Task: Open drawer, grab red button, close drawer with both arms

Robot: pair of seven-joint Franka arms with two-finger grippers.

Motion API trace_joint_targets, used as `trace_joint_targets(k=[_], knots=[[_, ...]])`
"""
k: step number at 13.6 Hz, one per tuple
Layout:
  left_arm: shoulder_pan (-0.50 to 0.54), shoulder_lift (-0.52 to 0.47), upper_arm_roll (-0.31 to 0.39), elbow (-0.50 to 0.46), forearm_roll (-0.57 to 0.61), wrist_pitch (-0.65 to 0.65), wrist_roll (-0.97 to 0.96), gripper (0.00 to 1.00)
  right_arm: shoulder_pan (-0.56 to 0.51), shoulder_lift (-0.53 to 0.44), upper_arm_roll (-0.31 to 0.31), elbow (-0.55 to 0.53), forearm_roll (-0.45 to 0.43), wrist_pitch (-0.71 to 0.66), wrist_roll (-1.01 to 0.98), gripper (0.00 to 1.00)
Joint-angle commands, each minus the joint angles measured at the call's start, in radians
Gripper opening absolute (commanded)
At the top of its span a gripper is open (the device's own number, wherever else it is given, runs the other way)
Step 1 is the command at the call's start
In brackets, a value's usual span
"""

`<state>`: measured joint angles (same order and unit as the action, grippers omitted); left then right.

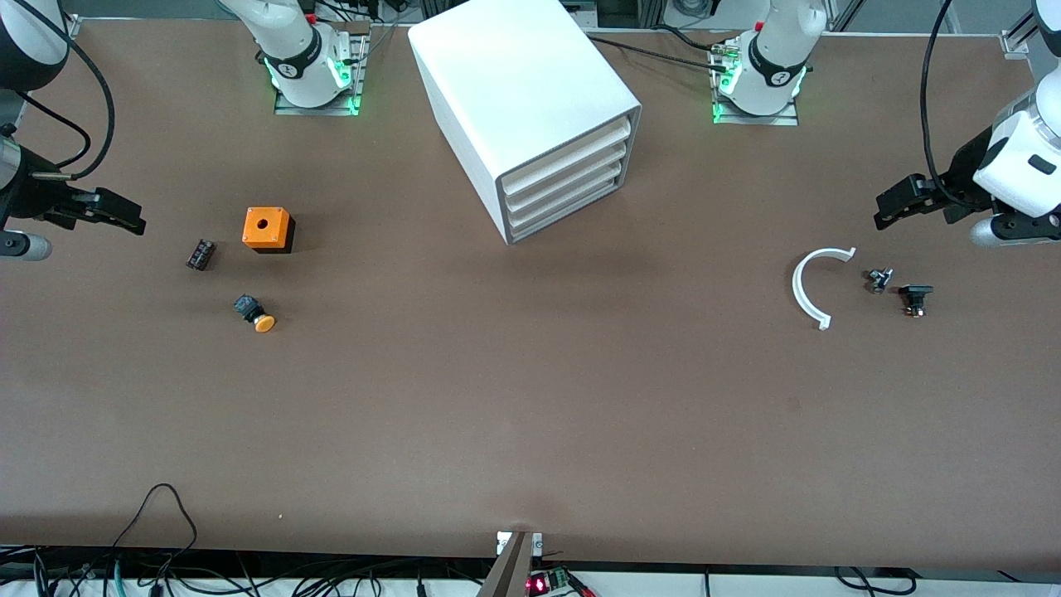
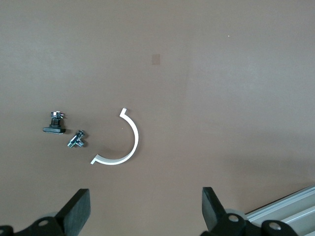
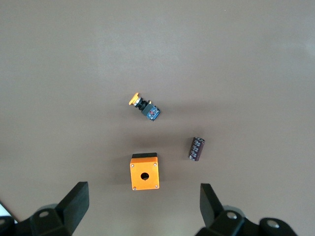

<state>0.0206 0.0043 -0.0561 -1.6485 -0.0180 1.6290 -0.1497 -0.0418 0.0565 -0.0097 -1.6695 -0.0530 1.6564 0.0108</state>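
Observation:
The white box cabinet stands at the middle of the table between the two arm bases, with four alike white drawers stacked in its front, all pushed in. The red-capped button is not in view. My left gripper hangs open and empty at the left arm's end of the table, over bare table beside a white half ring; its wrist view shows both fingers wide apart. My right gripper hangs open and empty at the right arm's end, close to an orange cube; its fingers are also wide apart.
Near the right gripper lie the orange cube with a round hole, a dark cylinder and an orange-capped black button. Near the left gripper lie the white half ring, a small metal part and a black part.

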Motion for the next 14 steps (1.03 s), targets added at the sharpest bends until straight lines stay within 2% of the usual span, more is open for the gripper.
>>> trace_joint_targets(k=[1,14], knots=[[-0.001,0.004,-0.001,0.018,-0.011,-0.027,0.021,1.0,-0.006,-0.026,0.0,-0.024,0.015,0.006,-0.002,1.0],[-0.008,0.019,-0.005,0.055,-0.008,-0.032,0.025,1.0,-0.006,-0.086,0.0,-0.087,0.013,0.039,-0.002,1.0]])
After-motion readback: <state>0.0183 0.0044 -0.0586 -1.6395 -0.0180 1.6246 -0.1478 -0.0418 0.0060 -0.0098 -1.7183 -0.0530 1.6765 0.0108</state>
